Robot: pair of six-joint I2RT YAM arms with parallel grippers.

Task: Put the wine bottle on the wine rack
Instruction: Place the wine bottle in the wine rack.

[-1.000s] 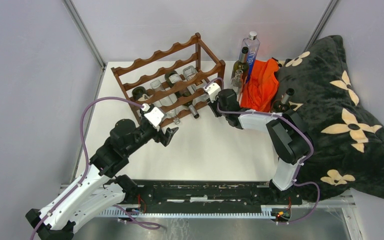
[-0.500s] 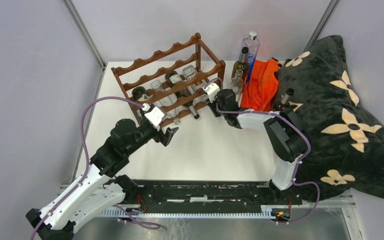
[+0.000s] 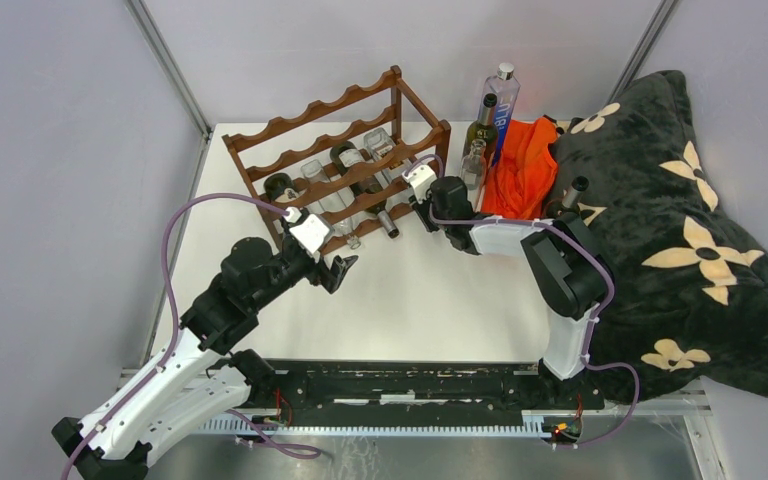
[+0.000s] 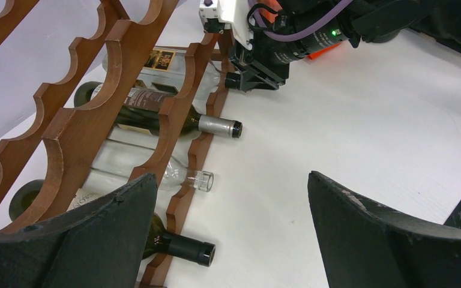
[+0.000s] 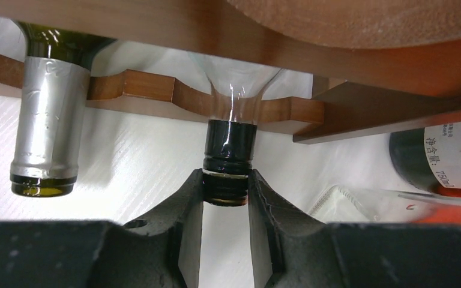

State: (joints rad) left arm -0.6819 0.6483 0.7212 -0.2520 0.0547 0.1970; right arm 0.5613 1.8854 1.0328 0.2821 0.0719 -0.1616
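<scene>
Currently we pinch right fingers [image 5: 193, 201] on wine bottle [image 5: 229, 147] mouth, likely to slide it into wine rack [image 5: 336, 36]; left fingers [image 4: 96, 240] wide, empty.

Clear wine bottle [image 5: 229, 139], seemingly in rack [image 3: 310, 108]

White table [image 3: 430, 290] within plain grey walls [image 3: 50, 150], slim metal posts [image 3: 165, 65] at its far corners, soft even light

A pale label on a dark bottle [image 5: 450, 157] at the right edge of the right wrist view shows Chinese characters followed by "750", cut off by the frame. White lettering on the tall blue bottle [image 3: 501, 108] is too small to read.
</scene>
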